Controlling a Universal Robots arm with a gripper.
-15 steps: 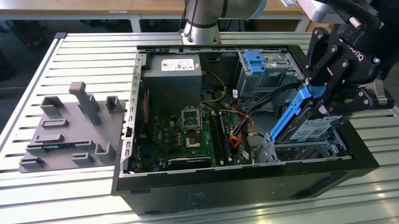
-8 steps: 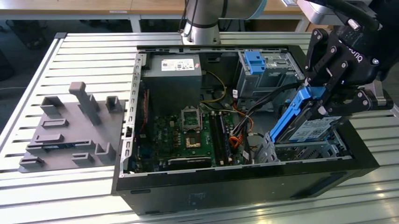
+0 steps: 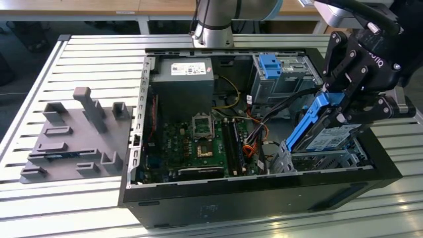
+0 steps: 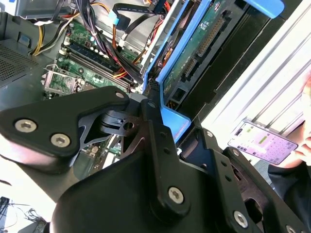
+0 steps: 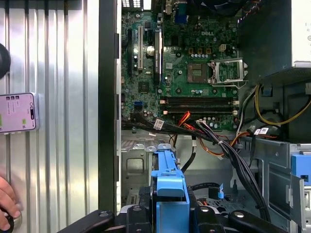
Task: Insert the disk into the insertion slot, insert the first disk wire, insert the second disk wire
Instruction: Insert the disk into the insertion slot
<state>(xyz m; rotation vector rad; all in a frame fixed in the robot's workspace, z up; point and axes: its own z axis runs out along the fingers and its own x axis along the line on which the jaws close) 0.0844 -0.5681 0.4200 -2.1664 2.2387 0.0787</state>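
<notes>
Your gripper (image 3: 343, 106) is clamped on the disk (image 3: 328, 138), pinching its blue carrier. It holds the disk steeply tilted over the insertion slot (image 3: 318, 159), in the corner of the open computer case (image 3: 258, 184) toward the exterior view's right. The disk's lower edge sits at the top of that perforated cage, but you cannot tell whether it touches the metal. On the board side, a bundle of black, red and orange cables (image 3: 264, 124) runs just beside the disk and crosses toward the slot. In the first wrist view the cables (image 5: 214, 141) lie between the carrier (image 5: 167, 174) and the motherboard (image 5: 184, 63). Beyond the slot stands the taller bay (image 3: 278, 69) with its blue latch, near the disk's raised end. The case wall is close on the outer side, so you have little room there. Open room lies over the motherboard (image 3: 198, 141), with the power supply (image 3: 182, 84) well apart. Outside the case, a person holds a phone (image 5: 17, 112) at the edge of the slatted table (image 3: 86, 54). A grey fixture plate (image 3: 73, 134) sits well away at the exterior view's left. In the second wrist view the gripper's black linkage hides the slot's mouth, and only the disk's green underside (image 4: 199, 53) is visible. The individual wire plugs are hard to pick out in the bundle.
</notes>
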